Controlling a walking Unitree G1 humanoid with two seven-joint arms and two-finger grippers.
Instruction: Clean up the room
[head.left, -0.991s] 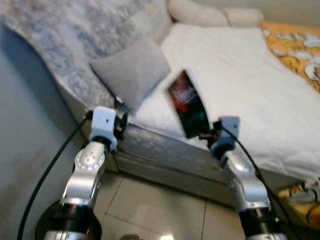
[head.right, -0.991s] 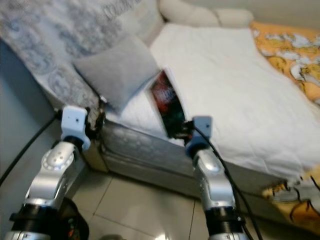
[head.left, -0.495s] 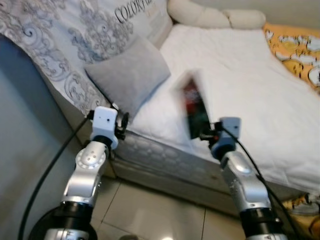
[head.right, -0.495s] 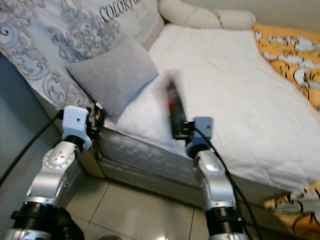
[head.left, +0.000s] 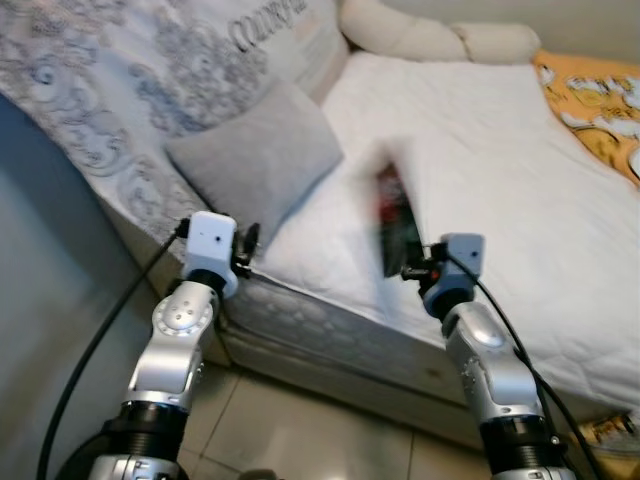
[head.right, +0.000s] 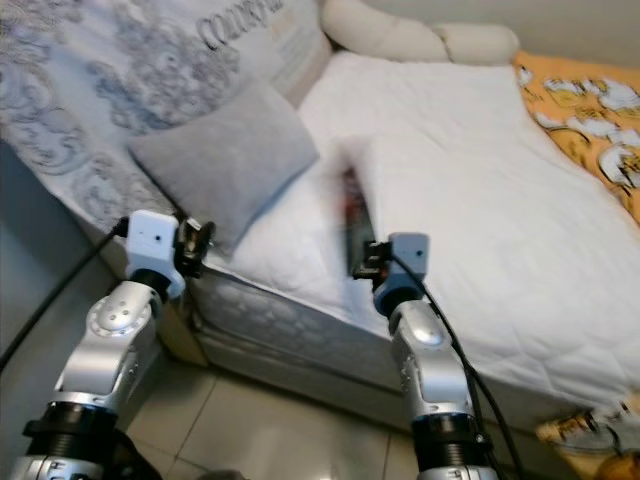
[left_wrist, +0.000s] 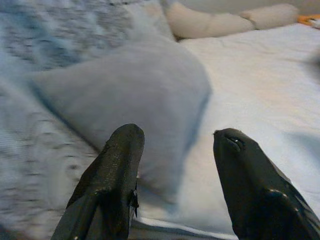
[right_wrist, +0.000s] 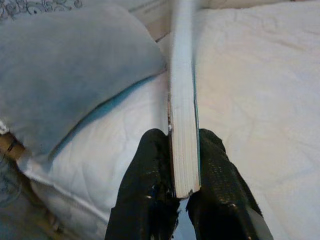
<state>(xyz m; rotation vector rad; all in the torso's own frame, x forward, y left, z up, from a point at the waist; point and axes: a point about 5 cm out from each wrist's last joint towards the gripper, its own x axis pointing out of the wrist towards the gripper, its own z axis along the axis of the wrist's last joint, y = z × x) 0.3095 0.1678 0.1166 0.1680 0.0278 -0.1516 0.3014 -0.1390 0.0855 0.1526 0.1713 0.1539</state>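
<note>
My right gripper (right_wrist: 183, 165) is shut on a book (right_wrist: 183, 115) with a dark red and black cover (head.left: 397, 220). It holds the book edge-up over the near side of the white bed (head.left: 500, 140). A grey pillow (head.left: 258, 160) lies on the bed's left part, leaning against a patterned grey headboard cover (head.left: 130, 90). My left gripper (left_wrist: 175, 150) is open at the bed's near left corner, pointing at that grey pillow (left_wrist: 125, 100), with nothing between its fingers.
A cream bolster (head.left: 440, 38) lies along the far end of the bed. An orange patterned blanket (head.left: 595, 100) covers the right side and hangs down at the lower right (head.right: 590, 430). Tiled floor (head.left: 300, 440) runs beneath my arms.
The book has been turned from cover-up to nearly edge-on in my right gripper. The camera has shifted slightly; the left arm has moved a little too.
</note>
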